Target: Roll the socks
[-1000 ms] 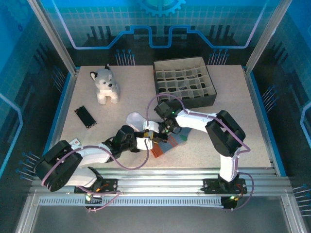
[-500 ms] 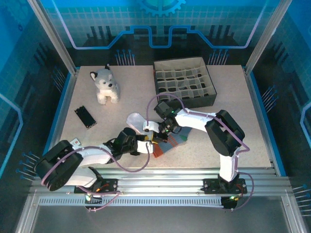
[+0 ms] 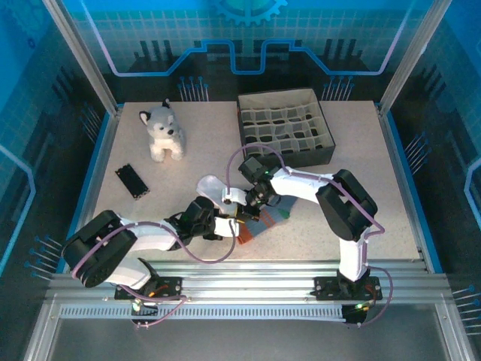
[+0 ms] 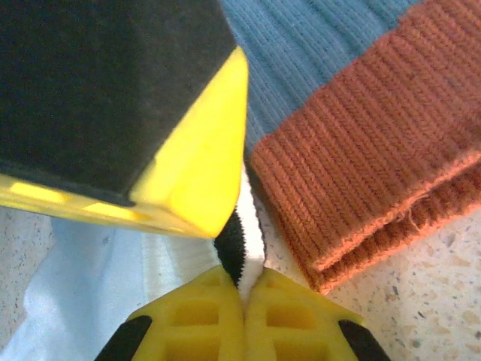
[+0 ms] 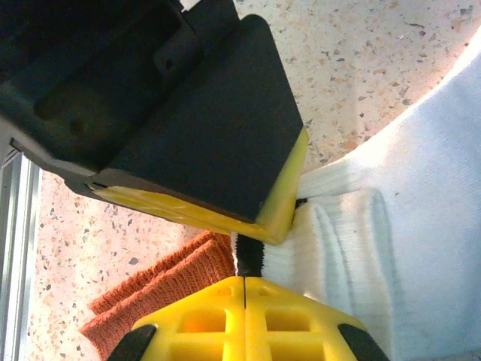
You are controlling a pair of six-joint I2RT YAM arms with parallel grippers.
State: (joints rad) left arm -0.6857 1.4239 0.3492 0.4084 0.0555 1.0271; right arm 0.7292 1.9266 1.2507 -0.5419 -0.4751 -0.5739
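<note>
As both arms meet mid-tabletop [image 3: 353, 158], I read this as the opening of the roll: securing the white sock [image 3: 211, 185], which lies flat just beyond where they meet. The grey-blue sock [image 3: 272, 216] lies to their right, its orange-red cuff [image 4: 361, 173] just beside the left end effector [image 4: 242, 284] but not in its grip. That left end effector is clamped shut on the white sock's dark-striped cuff edge; the right end effector [image 5: 245, 280] pinches the same edge close alongside. Next, I judge, the cuff must be turned over towards the toe, both wrists moving together so the fabric neither slips nor twists.
</note>
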